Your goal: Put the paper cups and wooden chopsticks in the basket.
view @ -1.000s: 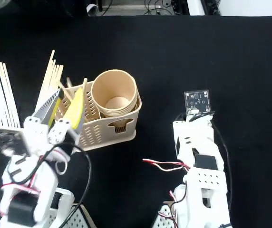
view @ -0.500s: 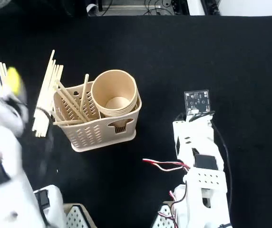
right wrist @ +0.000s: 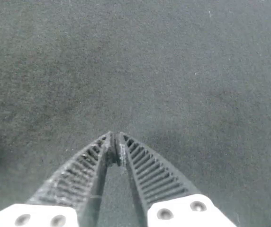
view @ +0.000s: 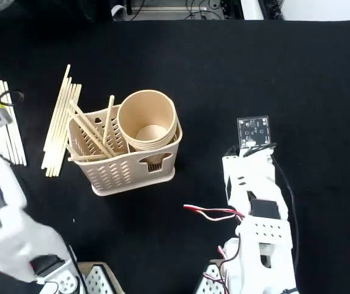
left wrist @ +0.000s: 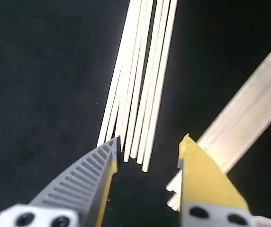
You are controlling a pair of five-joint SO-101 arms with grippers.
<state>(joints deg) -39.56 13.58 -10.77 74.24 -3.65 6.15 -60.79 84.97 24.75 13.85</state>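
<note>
Chopsticks (left wrist: 140, 85): loose bundle, ends just ahead of left pincer (left wrist: 149, 142), jaws spread, apparently to straddle them; right pincer (right wrist: 114, 141) clenched, empty.

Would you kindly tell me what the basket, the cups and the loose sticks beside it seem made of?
The basket looks like cream moulded plastic, matt: even rows of slots, a cut-out handle. The cups look like tan paper, dull, with thin nested rims. The loose sticks look like pale bare wood, perhaps bamboo: slim, straight, unvarnished.
</note>
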